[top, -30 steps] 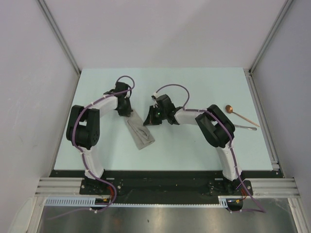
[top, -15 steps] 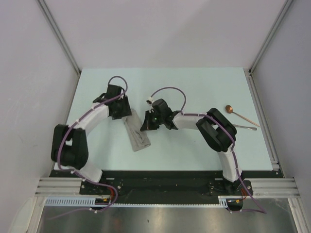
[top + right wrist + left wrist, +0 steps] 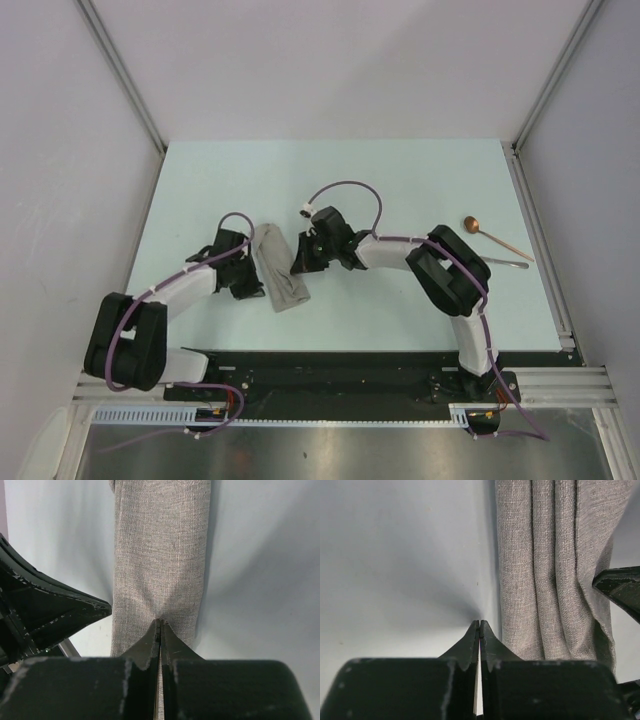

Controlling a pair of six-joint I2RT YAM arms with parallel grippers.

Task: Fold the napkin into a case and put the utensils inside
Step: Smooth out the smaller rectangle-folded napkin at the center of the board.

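1. Top external view: fixed above and behind the arm bases, which sit at its bottom edge. It faces down and forward from far enough to take in the whole surface.
2. Left wrist view: mounted on the left wrist and faces down along the left claw. It is very near the surface, which fills its left half. The folded napkin fills the right.
3. Right wrist view: mounted on the right wrist and faces down along the right claw. It is equally near, with the napkin running up its centre.
4. Shared area: all three views show the napkin. Each wrist view catches a black corner of the other claw at its edge.
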